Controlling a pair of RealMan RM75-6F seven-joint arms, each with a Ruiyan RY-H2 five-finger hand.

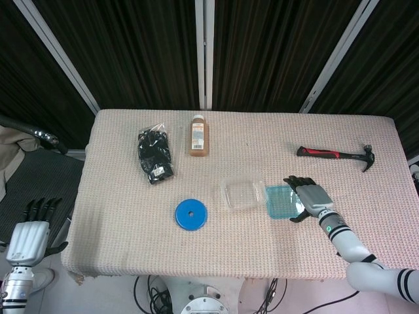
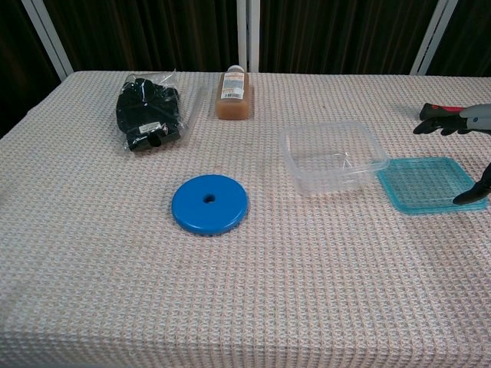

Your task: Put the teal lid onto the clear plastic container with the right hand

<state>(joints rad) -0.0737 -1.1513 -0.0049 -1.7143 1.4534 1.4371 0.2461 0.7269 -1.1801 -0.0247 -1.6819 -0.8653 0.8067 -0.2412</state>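
Observation:
The teal lid (image 1: pixel 279 201) (image 2: pixel 424 184) lies flat on the table, just right of the clear plastic container (image 1: pixel 242 195) (image 2: pixel 331 156), which stands upright and uncovered. My right hand (image 1: pixel 308 196) (image 2: pixel 469 129) hovers at the lid's right edge with its fingers spread and nothing in its grasp. A dark fingertip (image 2: pixel 469 197) reaches the lid's right corner; whether it touches is unclear. My left hand (image 1: pixel 29 234) is held out beside the table's left side, fingers stretched out and empty.
A blue disc (image 1: pixel 190 214) (image 2: pixel 210 203) lies left of the container. At the back are a black bagged item (image 1: pixel 156 154) (image 2: pixel 148 112) and a brown bottle (image 1: pixel 198 135) (image 2: pixel 235 95). A red-handled hammer (image 1: pixel 335 155) lies behind my right hand.

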